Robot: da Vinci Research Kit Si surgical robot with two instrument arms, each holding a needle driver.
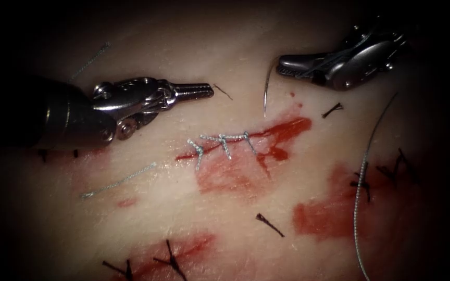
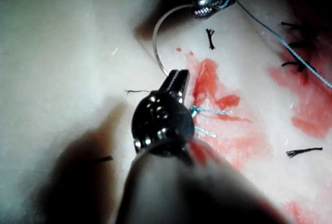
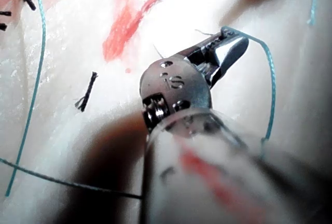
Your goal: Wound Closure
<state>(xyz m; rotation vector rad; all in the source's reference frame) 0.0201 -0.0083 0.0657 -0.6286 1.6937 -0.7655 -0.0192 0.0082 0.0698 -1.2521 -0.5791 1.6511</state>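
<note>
Right pincer sits above and to the right of the cut, jaws clamped on the needle at its thread end. The needle's curve hangs down from the tip toward the tissue and ends just above the cut's right part; the point looks free of the tissue, not buried. In the left wrist view the needle arcs from the right pincer down to just beside the left pincer, apparently not touching it. Thread loops off the right pincer in its own wrist view and trails away; in the endoscope view a long strand of thread runs down the tissue's right side.

Left pincer hovers above the cut's left end, jaws together and holding nothing.

3 pale stitches already cross the cut's left and middle part. The right part, under red fluid, is unstitched. Loose cut ends of thread lie left of the cut; dark stitches sit on other marks nearby.

Judged step: between bites, needle held out of the tissue and ready for another stitch. The next bite would call for a grip further along the curve, with the point aimed square at the open right part.
</note>
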